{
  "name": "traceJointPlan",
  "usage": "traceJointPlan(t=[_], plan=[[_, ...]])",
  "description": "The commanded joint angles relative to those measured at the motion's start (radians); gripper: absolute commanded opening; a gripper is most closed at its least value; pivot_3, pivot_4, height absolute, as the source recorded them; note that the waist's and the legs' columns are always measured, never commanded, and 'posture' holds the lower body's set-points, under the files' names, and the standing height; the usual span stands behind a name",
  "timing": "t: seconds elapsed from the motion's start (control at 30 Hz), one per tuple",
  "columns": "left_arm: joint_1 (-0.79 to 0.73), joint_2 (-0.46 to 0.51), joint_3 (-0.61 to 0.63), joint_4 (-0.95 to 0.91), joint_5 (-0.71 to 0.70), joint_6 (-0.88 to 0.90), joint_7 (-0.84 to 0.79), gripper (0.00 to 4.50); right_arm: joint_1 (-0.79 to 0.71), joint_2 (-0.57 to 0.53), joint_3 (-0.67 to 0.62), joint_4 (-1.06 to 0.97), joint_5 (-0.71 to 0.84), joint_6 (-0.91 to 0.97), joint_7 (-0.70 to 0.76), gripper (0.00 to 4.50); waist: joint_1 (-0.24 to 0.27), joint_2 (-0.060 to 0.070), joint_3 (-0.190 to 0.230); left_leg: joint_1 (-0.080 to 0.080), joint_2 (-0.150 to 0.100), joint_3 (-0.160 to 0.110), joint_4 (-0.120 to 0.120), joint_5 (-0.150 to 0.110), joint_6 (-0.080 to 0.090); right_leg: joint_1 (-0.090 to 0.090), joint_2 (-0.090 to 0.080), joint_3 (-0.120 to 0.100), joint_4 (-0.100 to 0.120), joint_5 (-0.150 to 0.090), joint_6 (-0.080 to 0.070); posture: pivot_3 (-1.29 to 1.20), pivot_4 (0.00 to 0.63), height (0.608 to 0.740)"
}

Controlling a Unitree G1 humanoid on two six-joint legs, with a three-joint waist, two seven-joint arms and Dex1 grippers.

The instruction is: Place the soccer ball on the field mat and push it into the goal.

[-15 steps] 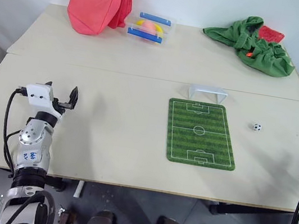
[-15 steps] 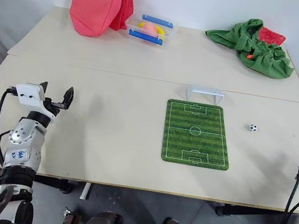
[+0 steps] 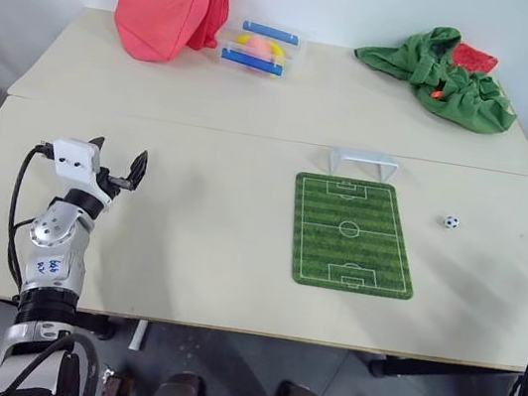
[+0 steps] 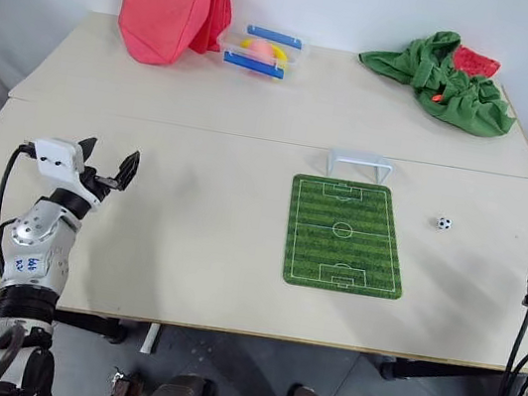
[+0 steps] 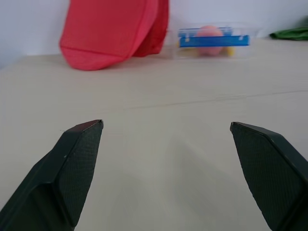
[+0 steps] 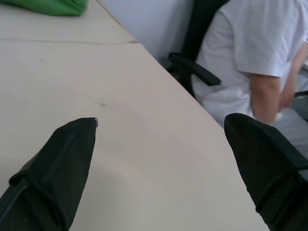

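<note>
Left eye view: soccer ball [image 3: 451, 223] lies on the worktop [image 3: 215, 251] right of the field mat [image 3: 352, 235], goal [image 3: 363, 162] at the mat's far end. Both end effectors, left [image 3: 119, 160] and right [image 6: 161, 144], gape empty; nothing started.

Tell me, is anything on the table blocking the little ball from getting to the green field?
No, nothing visible does. The soccer ball sits on bare table just off the right edge of the field mat, with only tabletop between them. The goal stands at the mat's far end, its mouth unblocked.
</note>
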Motion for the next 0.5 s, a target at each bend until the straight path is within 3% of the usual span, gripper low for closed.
traceJointPlan(t=[0.03,0.3,0.5], plan=[[-0.041,0.031,-0.03,-0.027,-0.037,0.029,-0.113,4.5,-0.107,-0.05,0.092,-0.062,0.006,0.061,0.121,4.45,-0.005,0.001,0.0,0.0,0.0,0.002,0.0,0.0,0.0,-0.001,0.0,0.002,0.001,0.0,0.0,0.0,0.15,0.74],[-0.038,0.037,-0.126,-0.107,-0.064,0.104,-0.324,4.5,-0.361,-0.024,0.318,0.194,-0.112,0.078,0.296,4.45,0.002,0.0,0.001,-0.001,0.0,0.002,0.0,0.0,0.0,-0.004,0.0,0.003,0.004,0.0,0.0,0.0,0.15,0.74],[0.011,0.018,-0.122,-0.183,-0.064,0.12,-0.311,4.5,-0.487,0.01,0.349,0.403,-0.153,0.02,0.309,4.45,-0.001,0.0,0.001,-0.001,0.0,0.002,0.0,0.0,0.0,-0.004,0.0,0.003,0.004,0.0,0.0,0.0,0.15,0.74]])
